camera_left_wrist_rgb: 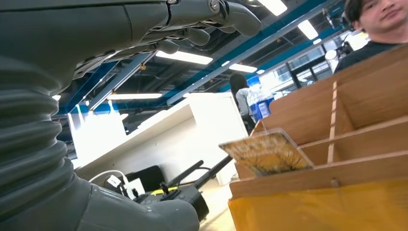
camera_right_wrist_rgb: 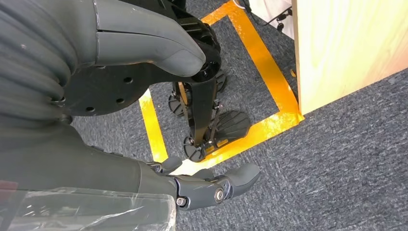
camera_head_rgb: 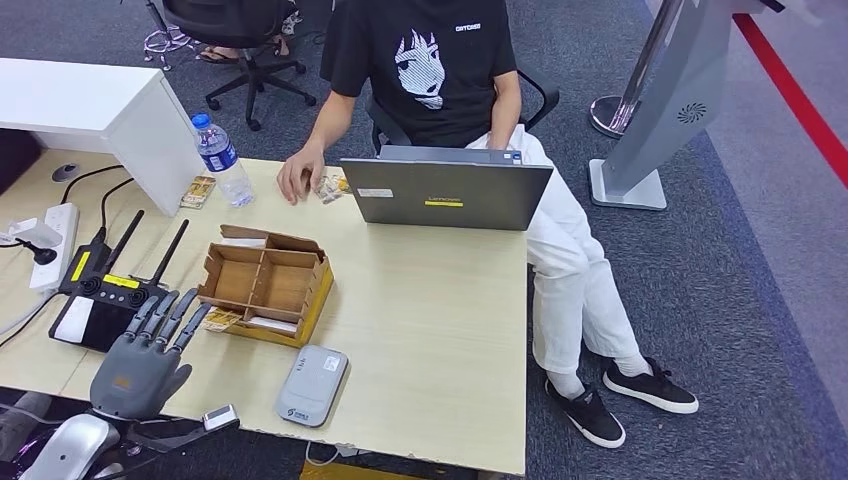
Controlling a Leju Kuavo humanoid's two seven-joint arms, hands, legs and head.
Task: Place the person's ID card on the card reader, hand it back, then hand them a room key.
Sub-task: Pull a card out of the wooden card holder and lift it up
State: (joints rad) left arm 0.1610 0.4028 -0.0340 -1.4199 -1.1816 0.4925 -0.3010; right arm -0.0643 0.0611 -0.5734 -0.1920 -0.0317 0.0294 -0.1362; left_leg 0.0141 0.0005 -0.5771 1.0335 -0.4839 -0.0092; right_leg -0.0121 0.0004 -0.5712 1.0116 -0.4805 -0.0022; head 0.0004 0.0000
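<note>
Left hand: the left hand [camera_head_rgb: 140, 355] is seen in the head view over the near left part of the table [camera_head_rgb: 430, 330], fingers spread and extended, nothing held; its fingertips [camera_head_rgb: 190, 312] lie just beside a card [camera_head_rgb: 222, 318] at the near left corner of the box.
Right hand: the right hand [camera_right_wrist_rgb: 144, 120] is seen in the right wrist view hanging over grey carpet beside the table's edge, thumb and fingers apart, nothing gripped.
Card reader: one grey card reader [camera_head_rgb: 312, 385] is placed flat near the table's front edge, nothing resting on it.
Cardboard box: one divided cardboard box [camera_head_rgb: 268, 283] is set between the left hand and the laptop; in the left wrist view a patterned card [camera_left_wrist_rgb: 267, 153] leans at its corner.
ID card: one small card-like item [camera_head_rgb: 332, 187] lies by the person's hand [camera_head_rgb: 299, 177] at the far side of the table; whether it is the ID card cannot be told.
Person: one person in a black shirt is seated behind the table.
Laptop: one grey laptop [camera_head_rgb: 447, 192] is stood open.
Bottle: one water bottle [camera_head_rgb: 222, 160] stands upright.
Controller: one black controller [camera_head_rgb: 105, 297] with two antennas lies left of the box.
</note>
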